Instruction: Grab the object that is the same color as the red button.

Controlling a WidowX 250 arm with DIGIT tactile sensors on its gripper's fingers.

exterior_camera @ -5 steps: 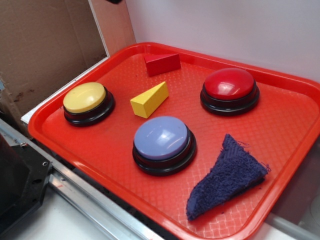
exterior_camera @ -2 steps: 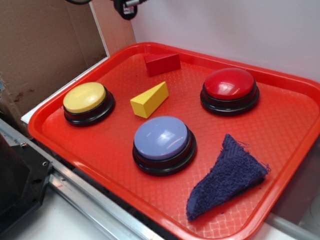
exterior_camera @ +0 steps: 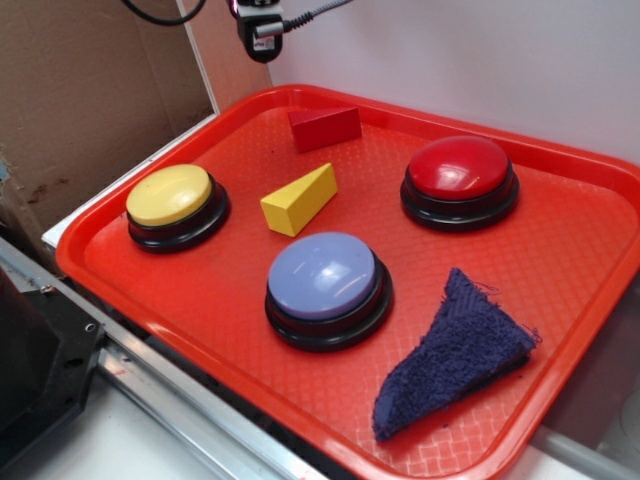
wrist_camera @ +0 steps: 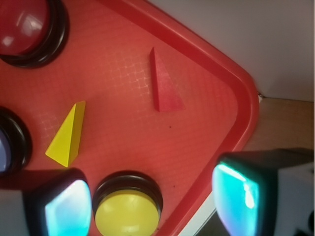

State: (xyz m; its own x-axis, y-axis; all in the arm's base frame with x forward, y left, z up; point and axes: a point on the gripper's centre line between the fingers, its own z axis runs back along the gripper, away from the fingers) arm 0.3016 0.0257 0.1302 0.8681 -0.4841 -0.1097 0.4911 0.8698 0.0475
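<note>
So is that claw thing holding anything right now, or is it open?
Gripper: open and empty, fingers spread wide above the tray, not touching the red wedge block.

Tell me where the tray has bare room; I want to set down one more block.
Widest bare patch: right side of the tray, between the red button and the cloth. Another lies at the front-left corner, below the yellow button. The middle is crowded: yellow wedge, blue button, red wedge.

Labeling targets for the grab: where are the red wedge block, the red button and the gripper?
red wedge block [exterior_camera: 325,127], exterior view, front face.
red button [exterior_camera: 459,167], exterior view, dome top.
gripper [wrist_camera: 147,199], wrist view, gap between fingertips.
</note>
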